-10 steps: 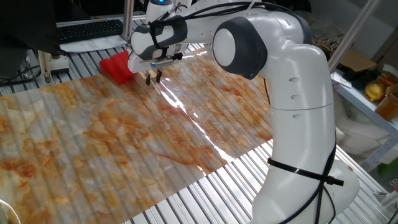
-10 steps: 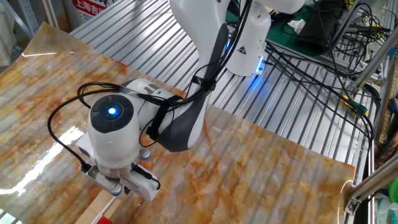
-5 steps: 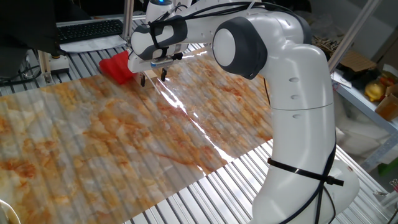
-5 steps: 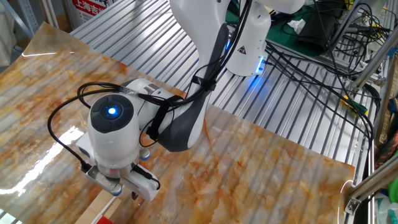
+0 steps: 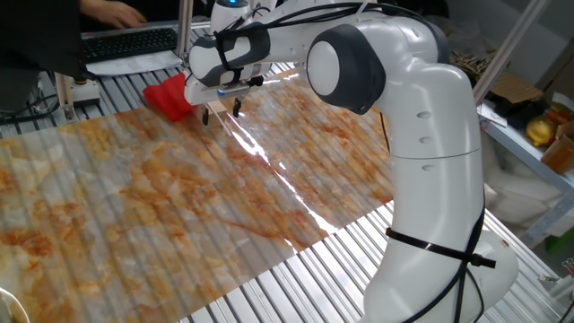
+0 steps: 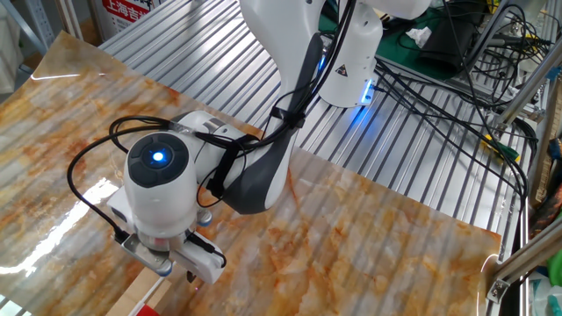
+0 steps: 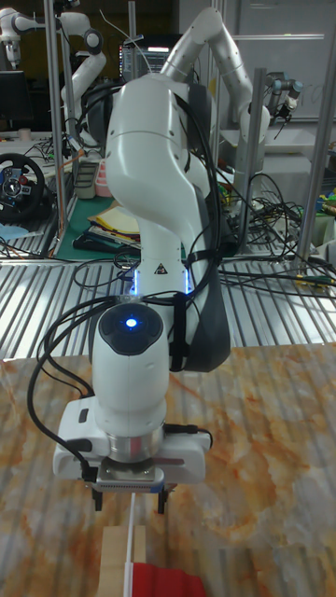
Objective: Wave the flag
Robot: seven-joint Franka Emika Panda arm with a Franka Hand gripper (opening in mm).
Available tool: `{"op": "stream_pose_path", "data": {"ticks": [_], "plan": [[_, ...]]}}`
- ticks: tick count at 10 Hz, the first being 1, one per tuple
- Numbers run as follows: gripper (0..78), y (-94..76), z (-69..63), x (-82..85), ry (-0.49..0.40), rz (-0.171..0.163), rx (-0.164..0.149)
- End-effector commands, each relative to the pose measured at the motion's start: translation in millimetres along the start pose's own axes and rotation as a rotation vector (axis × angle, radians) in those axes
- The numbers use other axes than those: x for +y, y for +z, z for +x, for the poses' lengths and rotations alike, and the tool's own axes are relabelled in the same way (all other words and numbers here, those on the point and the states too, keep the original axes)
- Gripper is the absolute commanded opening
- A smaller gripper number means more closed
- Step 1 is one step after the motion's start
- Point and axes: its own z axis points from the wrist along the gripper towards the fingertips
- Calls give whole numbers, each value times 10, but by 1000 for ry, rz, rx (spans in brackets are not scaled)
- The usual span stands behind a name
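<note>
Layout: arm reached across the sheet (image 5: 224,206) toward the far table edge.
The gripper (image 5: 221,112) is positioned over the sheet's far edge, fingers apart, around the flag's stick. The flag is seen at that edge, its wooden block (image 7: 119,558) directly below the gripper (image 7: 130,502).

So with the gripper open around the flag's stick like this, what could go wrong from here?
1. The open gripper hangs beside the flag, not around it; closing here would likely miss it.
2. In the tall fixed view the flag's white stick runs between the fingers; an off-centre descent could knock it aside.
3. The flag sits at the edge of the marbled sheet; a nudge could slide it onto the ribbed metal table.
</note>
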Motion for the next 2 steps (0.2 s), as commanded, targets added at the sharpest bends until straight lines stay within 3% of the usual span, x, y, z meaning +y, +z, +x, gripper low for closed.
{"op": "stream_pose_path", "data": {"ticks": [1, 2], "plan": [[774, -644, -198, -126, 5, -33, -95], [774, -657, -195, -128, 5, -31, -90]]}}
